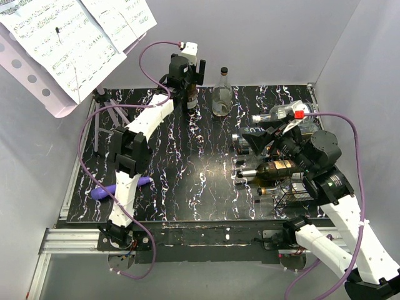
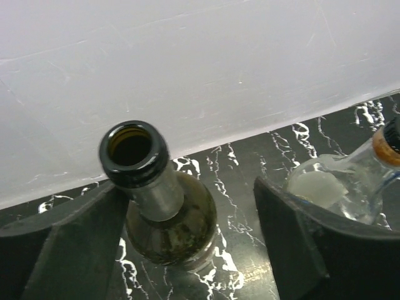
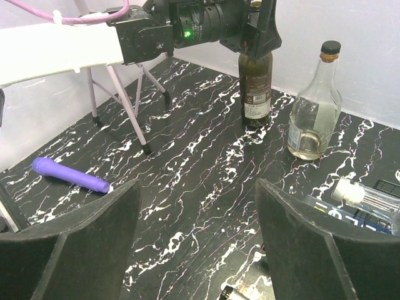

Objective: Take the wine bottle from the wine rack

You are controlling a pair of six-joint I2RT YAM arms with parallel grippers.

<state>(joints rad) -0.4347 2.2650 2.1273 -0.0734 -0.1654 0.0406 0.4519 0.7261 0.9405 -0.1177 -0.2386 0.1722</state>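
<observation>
The wine rack (image 1: 292, 192) of thin black wire stands at the right of the table. A dark wine bottle with gold foil (image 1: 275, 169) lies on it, neck pointing left. My right gripper (image 1: 254, 142) is open and empty, just left of the rack; in the right wrist view (image 3: 199, 184) the table and the tip of a bottle's neck show between its fingers. My left gripper (image 1: 189, 80) is at the far back, open around the neck of an upright dark bottle (image 1: 190, 95). In the left wrist view (image 2: 194, 206) that bottle's open mouth (image 2: 131, 147) sits just above the left finger (image 2: 75, 244).
An upright clear bottle (image 1: 222, 97) stands right of the dark one, also in the right wrist view (image 3: 312, 106). A clear bottle with a pale cap (image 1: 289, 115) lies at the back right. A purple cylinder (image 1: 119, 186) lies front left. A purple music stand (image 1: 69, 44) stands back left.
</observation>
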